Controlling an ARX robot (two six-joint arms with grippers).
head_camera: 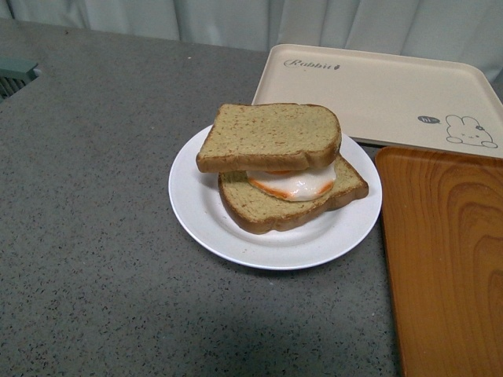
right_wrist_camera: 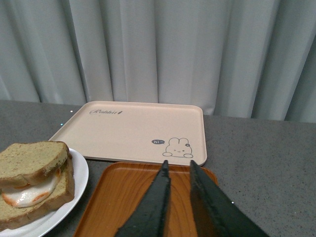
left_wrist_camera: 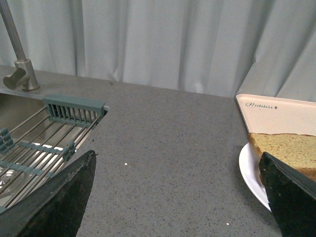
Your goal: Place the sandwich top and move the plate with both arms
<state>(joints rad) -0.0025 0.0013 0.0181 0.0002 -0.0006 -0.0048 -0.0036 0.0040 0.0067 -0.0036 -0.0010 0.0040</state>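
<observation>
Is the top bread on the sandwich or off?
On. The sandwich top rests over the fried egg and bottom slice, on the plate.

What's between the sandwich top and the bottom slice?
A fried egg, white with orange rim, under the sandwich top; clear in front view.

Round white plate (head_camera: 236, 236) glossy and smooth; grey speckled countertop (head_camera: 94, 236) matt, stone-like; orange rectangular tray (head_camera: 448, 259) visibly wood-grained; beige rabbit-printed tray (head_camera: 377, 86) smooth, satin, plastic-looking.
</observation>
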